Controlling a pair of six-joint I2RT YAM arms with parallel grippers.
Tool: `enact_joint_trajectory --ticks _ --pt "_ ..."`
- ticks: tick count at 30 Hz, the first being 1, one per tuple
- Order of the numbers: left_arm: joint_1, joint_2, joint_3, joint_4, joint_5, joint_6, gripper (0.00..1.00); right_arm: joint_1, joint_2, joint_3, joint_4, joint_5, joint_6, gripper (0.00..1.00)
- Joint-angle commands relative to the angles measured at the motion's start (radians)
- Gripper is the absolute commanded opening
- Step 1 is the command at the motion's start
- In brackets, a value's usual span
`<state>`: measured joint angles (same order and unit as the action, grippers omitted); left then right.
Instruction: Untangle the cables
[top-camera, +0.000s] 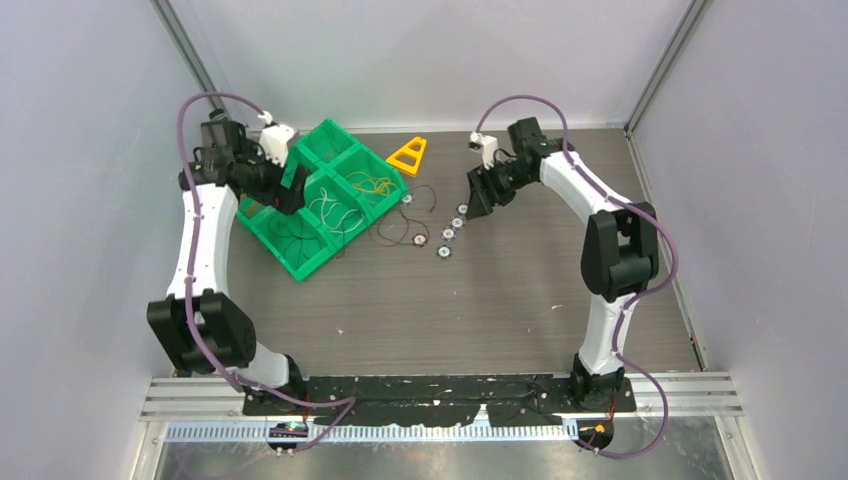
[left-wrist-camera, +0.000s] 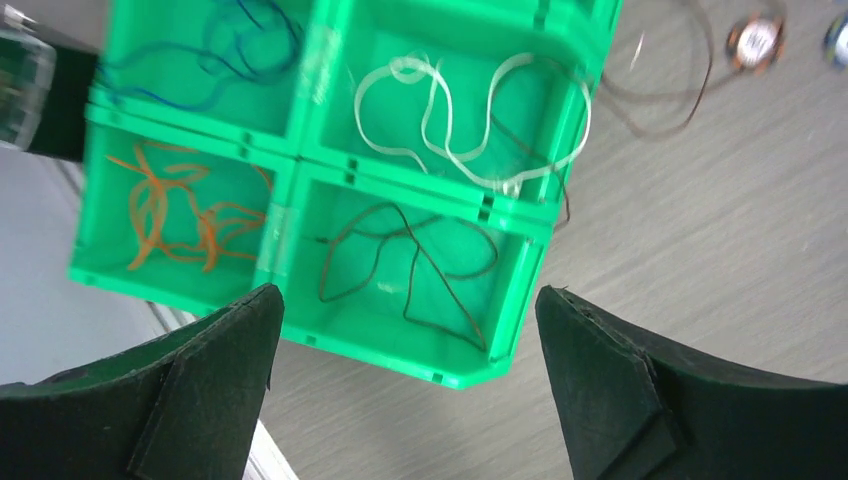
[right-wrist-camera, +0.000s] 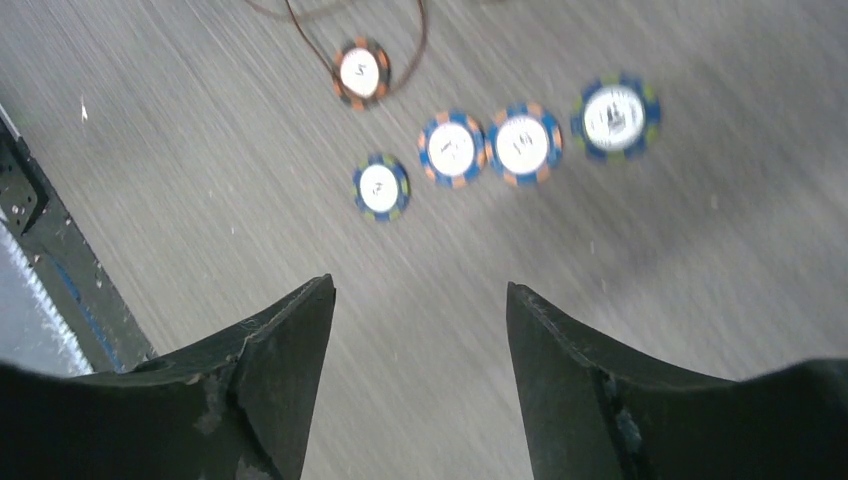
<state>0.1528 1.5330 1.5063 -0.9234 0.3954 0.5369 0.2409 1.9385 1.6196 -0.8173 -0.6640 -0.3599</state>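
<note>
A green divided tray holds separate cables: a blue one, a white one, an orange one and a dark brown one, each in its own compartment. A yellow cable lies in another compartment. One more brown cable loops on the table beside the tray. My left gripper hovers above the tray's left side, open and empty. My right gripper hangs open by a row of small discs, apart from the brown cable's loop.
Several small ringed discs lie in a row right of the tray, one inside the brown loop. A yellow triangular piece stands at the back. Grey walls close in the table on three sides.
</note>
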Motion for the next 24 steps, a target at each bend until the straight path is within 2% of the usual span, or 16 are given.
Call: enact_joint_trajectory --ticks 1,3,5,6,8,12,18,20,24 --pt "0.005 -0.141 -0.042 0.262 0.054 -0.167 1.00 0.101 0.072 0.142 0.140 0.014 0.098 0.72" --pt "0.005 -0.223 -0.128 0.433 0.029 -0.259 1.00 0.141 0.126 0.223 0.152 0.052 0.103 0.79" --pt "0.005 -0.281 -0.186 0.516 0.061 -0.286 1.00 0.174 0.194 0.311 0.151 0.090 0.077 0.91" --pt "0.005 -0.297 -0.198 0.524 0.102 -0.281 0.99 0.181 0.242 0.346 0.147 0.120 0.068 0.96" --pt "0.004 -0.302 -0.177 0.484 0.173 -0.279 1.00 0.194 0.325 0.455 0.123 0.149 0.053 0.99" --pt "0.004 -0.266 -0.097 0.379 0.206 -0.330 1.00 0.207 0.466 0.655 0.085 0.160 0.026 1.00" --pt "0.004 -0.292 -0.102 0.378 0.206 -0.316 1.00 0.244 0.547 0.697 0.153 0.192 -0.064 0.92" --pt "0.004 -0.290 -0.091 0.355 0.203 -0.300 0.99 0.257 0.563 0.709 0.183 0.226 -0.082 0.86" --pt "0.004 -0.297 -0.098 0.340 0.208 -0.286 1.00 0.274 0.597 0.760 0.179 0.304 -0.103 0.63"
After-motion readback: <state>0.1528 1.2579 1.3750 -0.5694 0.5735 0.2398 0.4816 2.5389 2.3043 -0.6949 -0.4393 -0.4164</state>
